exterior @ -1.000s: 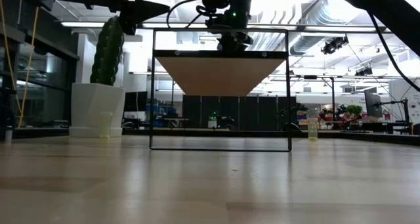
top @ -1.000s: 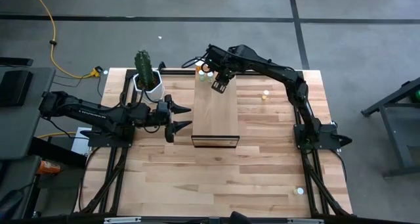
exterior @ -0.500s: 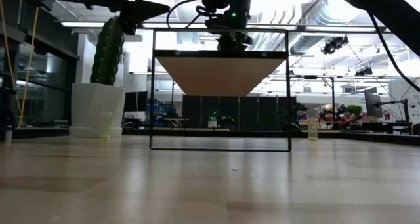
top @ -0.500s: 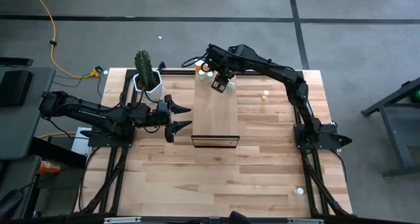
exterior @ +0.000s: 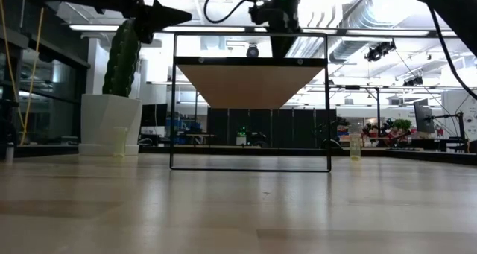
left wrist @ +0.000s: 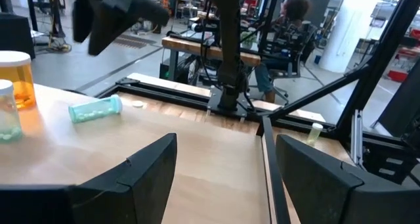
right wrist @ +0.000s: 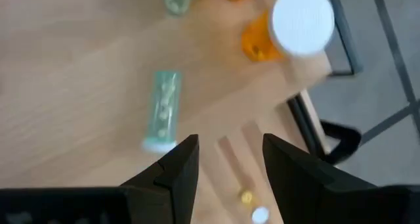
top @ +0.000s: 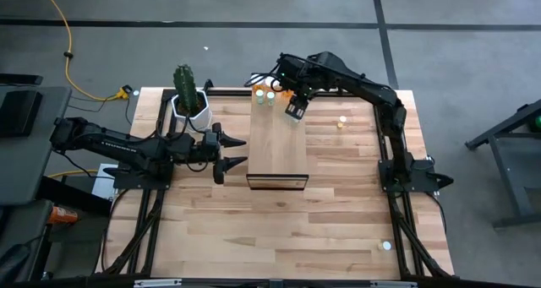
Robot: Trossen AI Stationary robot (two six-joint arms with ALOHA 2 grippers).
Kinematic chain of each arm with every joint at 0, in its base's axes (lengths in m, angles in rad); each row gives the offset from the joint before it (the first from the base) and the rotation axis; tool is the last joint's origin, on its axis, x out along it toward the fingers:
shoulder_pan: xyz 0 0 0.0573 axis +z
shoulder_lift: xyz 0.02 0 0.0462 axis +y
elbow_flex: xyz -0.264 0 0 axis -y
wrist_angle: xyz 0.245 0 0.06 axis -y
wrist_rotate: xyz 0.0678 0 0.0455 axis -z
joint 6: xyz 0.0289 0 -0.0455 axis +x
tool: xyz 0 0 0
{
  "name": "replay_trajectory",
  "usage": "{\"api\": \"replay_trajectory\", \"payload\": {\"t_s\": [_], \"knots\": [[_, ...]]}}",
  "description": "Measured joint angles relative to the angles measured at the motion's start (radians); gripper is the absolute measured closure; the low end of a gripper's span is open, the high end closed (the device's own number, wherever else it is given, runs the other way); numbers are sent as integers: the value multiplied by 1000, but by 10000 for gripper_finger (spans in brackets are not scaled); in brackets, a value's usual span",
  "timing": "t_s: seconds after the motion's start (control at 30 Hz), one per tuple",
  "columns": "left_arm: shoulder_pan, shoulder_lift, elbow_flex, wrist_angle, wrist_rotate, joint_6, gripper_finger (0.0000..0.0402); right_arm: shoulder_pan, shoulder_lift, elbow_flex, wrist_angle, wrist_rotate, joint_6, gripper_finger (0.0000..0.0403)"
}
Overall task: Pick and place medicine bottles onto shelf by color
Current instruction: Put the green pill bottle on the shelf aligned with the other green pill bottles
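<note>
Since a second ago the right gripper has drawn back from the shelf's far end toward its right edge, leaving a pale green bottle lying on its side there, beside the upright ones at the far-left corner. Its fingers stand apart and empty. The next bottle stands upright on the table's far right part, well to the right of this gripper, far nearer the right arm. The left gripper, fingers spread, waits off the shelf's left edge.
</note>
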Motion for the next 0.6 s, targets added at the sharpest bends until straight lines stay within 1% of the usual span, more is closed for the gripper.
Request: {"api": "replay_trajectory", "payload": {"t_s": [0.2, 0.33, 0.37, 0.4, 0.47, 0.53, 0.6], "knots": [[-1, 0, 0, -26, 3, -41, 151, 68, -6, -1, -19, 29, 32, 242], [-1, 0, 0, -47, 3, -42, 151, 123, -9, -4, -28, 94, 56, 242], [-1, 0, 0, -53, 3, -45, 151, 133, -25, -28, -19, 104, 63, 242], [-1, 0, 0, -57, 3, -50, 151, 142, -51, -68, -5, 107, 68, 242], [-1, 2, 0, -62, 3, -63, 151, 155, -134, -203, 45, 117, 85, 242], [-2, 2, 0, -67, 3, -72, 151, 164, -248, -405, 110, 130, 104, 242], [-8, 2, 0, -70, -2, -75, 151, 168, -368, -587, 252, 116, 119, 242]]}}
